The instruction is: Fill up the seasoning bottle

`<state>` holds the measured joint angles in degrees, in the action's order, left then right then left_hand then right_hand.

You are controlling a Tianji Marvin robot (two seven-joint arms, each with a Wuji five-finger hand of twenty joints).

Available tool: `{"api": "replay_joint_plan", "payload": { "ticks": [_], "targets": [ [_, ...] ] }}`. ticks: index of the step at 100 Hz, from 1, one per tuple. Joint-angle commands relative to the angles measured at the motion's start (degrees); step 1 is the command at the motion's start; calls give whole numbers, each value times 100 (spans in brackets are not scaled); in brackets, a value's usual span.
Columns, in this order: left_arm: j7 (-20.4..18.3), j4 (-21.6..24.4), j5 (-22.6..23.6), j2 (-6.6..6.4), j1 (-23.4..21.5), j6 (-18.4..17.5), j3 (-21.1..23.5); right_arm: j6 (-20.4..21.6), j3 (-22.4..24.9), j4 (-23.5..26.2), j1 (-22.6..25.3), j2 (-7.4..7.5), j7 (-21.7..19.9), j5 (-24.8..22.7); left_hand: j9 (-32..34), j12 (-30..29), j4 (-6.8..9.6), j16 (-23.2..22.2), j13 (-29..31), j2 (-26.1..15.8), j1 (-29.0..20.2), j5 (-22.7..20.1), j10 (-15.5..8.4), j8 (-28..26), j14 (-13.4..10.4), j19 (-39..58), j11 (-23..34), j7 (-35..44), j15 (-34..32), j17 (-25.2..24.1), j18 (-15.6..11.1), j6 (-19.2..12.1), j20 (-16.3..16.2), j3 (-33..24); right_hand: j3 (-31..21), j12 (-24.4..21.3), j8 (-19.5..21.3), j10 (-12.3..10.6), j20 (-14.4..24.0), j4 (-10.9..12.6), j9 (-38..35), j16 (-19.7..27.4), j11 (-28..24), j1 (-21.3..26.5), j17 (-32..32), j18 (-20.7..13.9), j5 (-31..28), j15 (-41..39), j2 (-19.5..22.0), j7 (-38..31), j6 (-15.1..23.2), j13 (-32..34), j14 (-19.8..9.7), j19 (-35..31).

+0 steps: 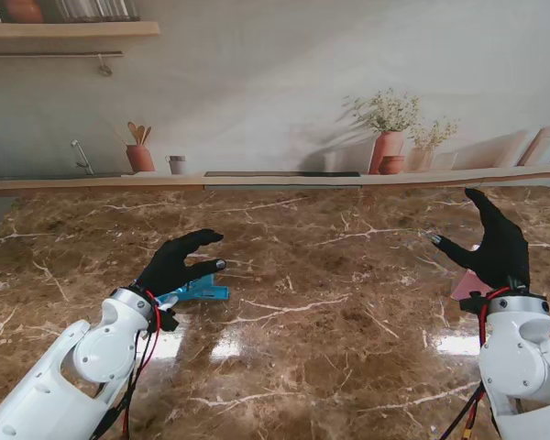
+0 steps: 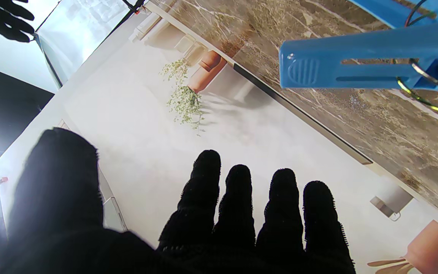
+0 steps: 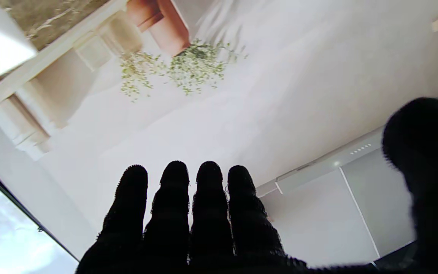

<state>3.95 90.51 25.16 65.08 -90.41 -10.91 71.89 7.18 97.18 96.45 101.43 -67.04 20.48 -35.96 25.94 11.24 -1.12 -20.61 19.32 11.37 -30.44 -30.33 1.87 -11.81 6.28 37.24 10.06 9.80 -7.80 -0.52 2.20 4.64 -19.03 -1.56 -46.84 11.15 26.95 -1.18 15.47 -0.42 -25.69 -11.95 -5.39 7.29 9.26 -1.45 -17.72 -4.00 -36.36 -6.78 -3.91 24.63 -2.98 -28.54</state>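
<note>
Brown marble table (image 1: 330, 302) | black-gloved left hand (image 1: 176, 263), right hand (image 1: 495, 243) raised, fingers spread, grasping nothing | blue plastic clip (image 1: 200, 292) (partly hidden).

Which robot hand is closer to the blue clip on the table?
The left hand. It sits right beside the blue clip, open, not holding it. The right hand is far across the table on the right, open too.
</note>
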Motion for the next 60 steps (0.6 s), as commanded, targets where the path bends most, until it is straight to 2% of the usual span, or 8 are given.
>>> {"api": "replay_joint_plan", "payload": {
  "ticks": [1,20,21,23,25,27,34,60],
  "targets": [
    [-8,22,32,-30,-19,-7,9,-65,80,-169,101,11,-80,0,-177,-53,114,77,-133,-221,64,-49,-8,-57,-233,-77,24,-98,66,-78,-276,27,46,201,137,1,-94,-53,-29,-137,254,187,125,145,-163,-187,273,105,-99,200,-142,-289,-202,259],
    [-27,-104,58,-37,33,-16,3,-274,210,-484,84,-3,10,-30,-171,-51,110,77,-125,-230,57,-51,-9,-58,-236,-67,15,-99,65,-72,-255,12,42,204,536,-155,-176,137,-52,-210,1273,349,275,375,-519,-318,958,272,9,878,-549,-1107,-179,641],
    [-30,-117,58,-37,40,-15,0,-288,213,-506,78,-4,11,-25,-173,-52,110,77,-126,-234,57,-45,-5,-57,-237,-67,14,-101,66,-73,-257,19,42,203,557,-190,-728,166,-10,-206,1376,382,278,370,-552,-331,912,285,16,911,-591,-1187,-177,706],
    [-37,-139,54,-38,55,-11,-4,-318,220,-546,69,-5,9,-15,-179,-52,110,78,-130,-234,59,-40,-1,-56,-236,-68,11,-103,68,-74,-262,20,42,204,590,-203,-1264,208,32,-239,1525,394,273,366,-601,-342,866,285,31,982,-662,-1310,-159,768],
    [-41,-164,44,-36,71,-7,-10,-345,225,-592,58,-7,10,2,-181,-52,111,78,-134,-235,54,-43,-1,-57,-235,-68,9,-102,69,-75,-266,29,42,202,608,-205,-1470,237,46,-261,1627,395,282,361,-635,-351,856,292,40,1025,-705,-1392,-150,795],
    [-41,-187,29,-33,86,-2,-17,-365,227,-639,43,-12,18,27,-182,-52,111,78,-133,-231,50,-44,1,-57,-231,-68,9,-103,68,-75,-265,23,42,201,640,-241,-2204,268,99,-245,1705,415,329,380,-680,-358,802,315,46,1006,-734,-1483,-145,828],
    [-59,-244,-8,-32,131,10,-29,-412,236,-819,-20,-34,107,92,-186,-51,110,78,-137,-228,44,-45,4,-56,-238,-66,8,-104,69,-76,-263,23,41,202,707,-329,-2769,333,135,-311,1770,414,575,407,-779,-362,759,322,68,1078,-808,-1679,-121,872],
    [-104,-367,16,-43,210,5,-37,-468,386,-1290,-146,-91,-19,654,-216,-52,111,83,-168,-213,17,-55,-6,-61,-250,-73,7,-97,79,-91,-273,33,45,198,728,-179,-2726,358,200,-409,1729,431,457,281,-737,-324,757,278,84,959,-878,-1622,-65,816]
  ]
}}
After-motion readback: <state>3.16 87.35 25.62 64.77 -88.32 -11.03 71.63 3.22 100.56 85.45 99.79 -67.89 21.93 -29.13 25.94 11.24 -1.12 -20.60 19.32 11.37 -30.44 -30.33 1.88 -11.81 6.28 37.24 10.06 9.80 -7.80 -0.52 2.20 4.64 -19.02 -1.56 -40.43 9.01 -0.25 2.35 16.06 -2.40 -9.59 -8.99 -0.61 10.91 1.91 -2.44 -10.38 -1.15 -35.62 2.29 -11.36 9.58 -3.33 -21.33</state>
